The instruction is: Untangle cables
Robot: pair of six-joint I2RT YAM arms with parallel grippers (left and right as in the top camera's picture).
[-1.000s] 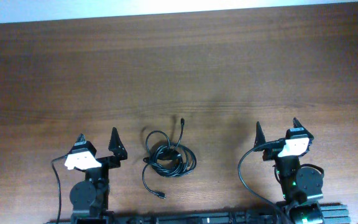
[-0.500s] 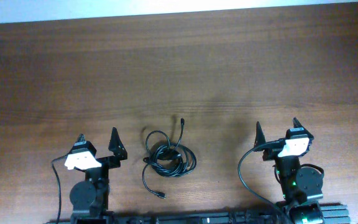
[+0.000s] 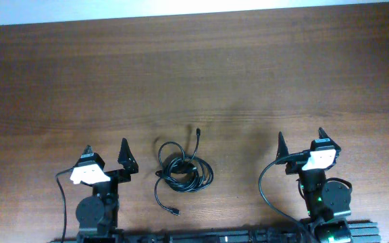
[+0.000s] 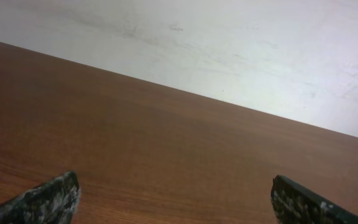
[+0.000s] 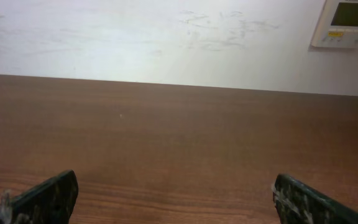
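Your dark brown wood-grain table [image 3: 194,74] runs back to a scuffed white wall [image 4: 229,43]. The thin black cables [image 3: 183,170] lie loosely coiled near the front edge, between the arms, touching neither. Their long axis runs front to back: one plug end points toward the wall, the other toward the robot. Your left gripper [image 3: 107,146] and right gripper [image 3: 301,133] stand spread wide. Only overhead shows the cables; only the right wrist shows a pale wall-mounted panel [image 5: 347,22].

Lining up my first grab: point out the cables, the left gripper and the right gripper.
cables [image 3: 181,169], overhead view, centre of the coil.
left gripper [image 3: 107,146], overhead view, midway between fingertips.
right gripper [image 3: 301,133], overhead view, midway between fingertips.
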